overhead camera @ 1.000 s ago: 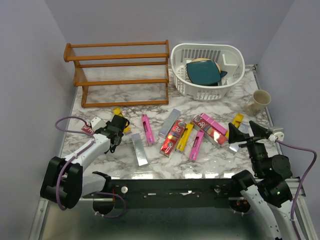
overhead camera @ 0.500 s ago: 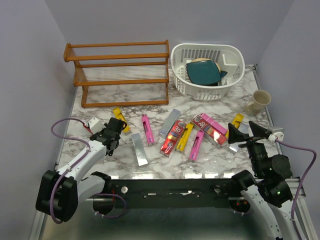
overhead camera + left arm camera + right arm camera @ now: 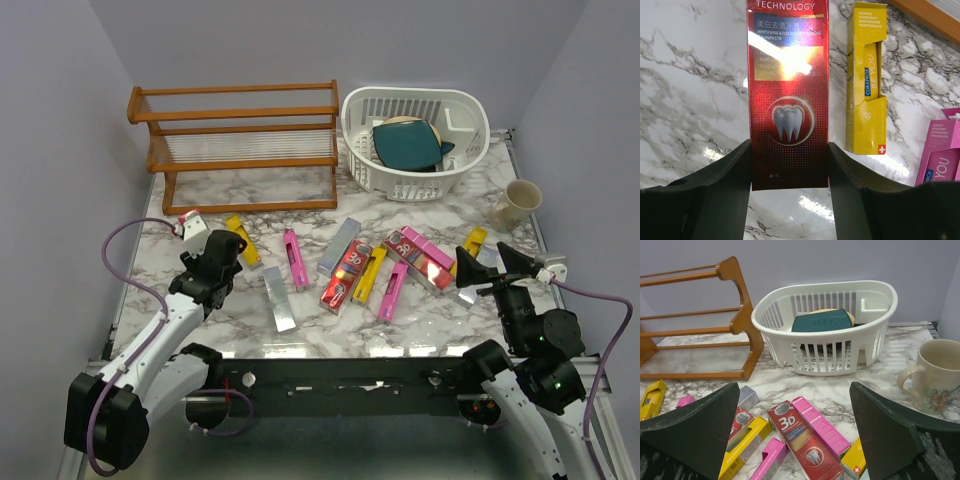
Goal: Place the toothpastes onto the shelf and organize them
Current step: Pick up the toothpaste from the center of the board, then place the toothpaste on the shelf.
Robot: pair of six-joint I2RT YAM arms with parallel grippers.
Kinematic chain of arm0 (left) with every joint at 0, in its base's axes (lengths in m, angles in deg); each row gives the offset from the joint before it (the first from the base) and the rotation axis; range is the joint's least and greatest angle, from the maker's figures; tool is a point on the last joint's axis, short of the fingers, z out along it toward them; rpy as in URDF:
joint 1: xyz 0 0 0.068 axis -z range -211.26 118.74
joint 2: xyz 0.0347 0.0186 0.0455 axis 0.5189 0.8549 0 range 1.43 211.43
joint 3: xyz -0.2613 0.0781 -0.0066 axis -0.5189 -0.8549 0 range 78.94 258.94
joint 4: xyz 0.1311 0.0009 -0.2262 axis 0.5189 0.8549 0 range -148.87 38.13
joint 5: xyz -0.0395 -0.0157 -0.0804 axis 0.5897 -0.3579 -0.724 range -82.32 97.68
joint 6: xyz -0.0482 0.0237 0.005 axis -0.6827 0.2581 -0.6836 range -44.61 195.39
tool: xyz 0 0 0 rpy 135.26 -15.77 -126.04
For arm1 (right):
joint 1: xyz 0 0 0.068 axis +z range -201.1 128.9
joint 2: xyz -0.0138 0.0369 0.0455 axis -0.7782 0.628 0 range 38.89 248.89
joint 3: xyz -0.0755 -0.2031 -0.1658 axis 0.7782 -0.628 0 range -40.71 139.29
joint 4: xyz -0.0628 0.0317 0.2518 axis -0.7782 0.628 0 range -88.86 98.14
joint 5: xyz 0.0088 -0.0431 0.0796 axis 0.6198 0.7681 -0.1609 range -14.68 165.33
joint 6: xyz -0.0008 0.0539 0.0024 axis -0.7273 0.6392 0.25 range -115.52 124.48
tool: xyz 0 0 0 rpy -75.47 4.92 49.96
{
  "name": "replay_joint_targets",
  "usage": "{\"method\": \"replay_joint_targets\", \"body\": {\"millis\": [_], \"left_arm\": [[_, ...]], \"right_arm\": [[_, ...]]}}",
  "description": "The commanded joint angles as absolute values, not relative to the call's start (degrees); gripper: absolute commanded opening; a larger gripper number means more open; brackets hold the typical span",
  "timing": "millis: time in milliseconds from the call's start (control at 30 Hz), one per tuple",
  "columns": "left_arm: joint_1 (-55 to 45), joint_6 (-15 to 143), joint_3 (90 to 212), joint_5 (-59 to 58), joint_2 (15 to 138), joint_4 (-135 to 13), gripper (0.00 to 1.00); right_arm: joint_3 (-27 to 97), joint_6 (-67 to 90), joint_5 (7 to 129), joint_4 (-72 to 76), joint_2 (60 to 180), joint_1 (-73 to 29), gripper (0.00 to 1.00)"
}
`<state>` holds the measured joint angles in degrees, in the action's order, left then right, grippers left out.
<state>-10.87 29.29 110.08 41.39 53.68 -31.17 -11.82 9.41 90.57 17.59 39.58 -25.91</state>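
Observation:
A red toothpaste carton (image 3: 788,90) with a tooth picture stands between my left gripper's (image 3: 789,150) fingers, which press on both its long sides. From above, that left gripper (image 3: 222,252) covers the carton at the table's left. A yellow toothpaste (image 3: 867,100) lies just right of it. Several more toothpastes lie mid-table: silver (image 3: 280,298), pink (image 3: 295,258), red (image 3: 346,275), and yellow (image 3: 368,275). The wooden shelf (image 3: 240,150) stands at the far left with nothing on it. My right gripper (image 3: 490,262) hangs open at the right, above a red 3D carton (image 3: 800,440).
A white slotted basket (image 3: 470,150) with a teal item inside sits right of the shelf. A beige mug (image 3: 518,203) stands at the far right. The left arm's purple cable (image 3: 120,250) loops over the table's left edge.
My left gripper's jaws have narrowed onto the red carton. The left wrist has shifted a little left and away from the near edge. The right arm has not moved.

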Motion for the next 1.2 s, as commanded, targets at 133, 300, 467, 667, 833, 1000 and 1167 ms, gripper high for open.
{"method": "replay_joint_targets", "body": {"millis": [133,300,467,667,833,1000,1167], "left_arm": [[-11.39,48.66,118.66,38.72,55.3,-35.41,0.52],[-17.52,58.41,119.55,30.2,58.47,-37.59,0.53],[-25.27,62.2,119.28,20.43,60.83,-40.5,0.53],[-27.04,66.16,120.17,14.71,61.64,-38.57,0.54],[-29.93,68.97,118.4,15.51,61.28,-42.7,0.54],[-34.14,73.62,120.6,10.94,68.3,-49.09,0.54],[-38.1,77.67,120.26,4.98,73.32,-55.78,0.55]], "right_arm": [[-9.86,9.76,91.76,19.16,23.16,-25.0,1.0],[-9.68,10.02,91.85,19.51,23.16,-24.47,1.0],[-9.07,10.37,92.9,20.48,23.16,-23.5,1.0],[-8.89,10.55,93.78,20.92,23.07,-22.62,1.0],[-8.89,10.64,93.87,21.01,22.99,-21.92,1.0],[-8.89,10.46,94.05,21.01,23.07,-21.39,1.0],[-8.71,10.37,94.57,21.36,22.9,-20.87,1.0]]}}
